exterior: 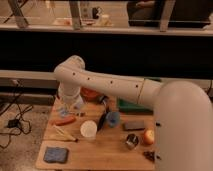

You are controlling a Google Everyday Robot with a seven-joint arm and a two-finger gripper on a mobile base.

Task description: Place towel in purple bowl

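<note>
The arm (120,90) fills most of the view, running from the lower right up to an elbow and then down to the back-left corner of the counter (110,150). The gripper (68,104) sits at that corner, well above the surface, with its fingers drawn together. Pale grey-blue cloth shows on both sides of its tip, so I judge it is clamped on the towel (62,108), which hangs bunched beneath it, above the carrot (64,120).

I cannot make out the purple bowl. The wrist covers the corner where it would stand, just left of the red-orange bowl (90,93).

The towel looks light, soft and limp. It will droop from whatever point is pinched and will not keep its shape, and loose ends may trail over a rim instead of dropping inside. A pinch near the middle of the bunch, with the folds gathered, should keep the hanging ends short. There is little risk of slipping or damage, but the cloth could snag on a finger when let go.

Also on the counter are a green tray (132,106), a white cup (88,129), a blue cup (113,118) and a blue sponge (55,155).
</note>
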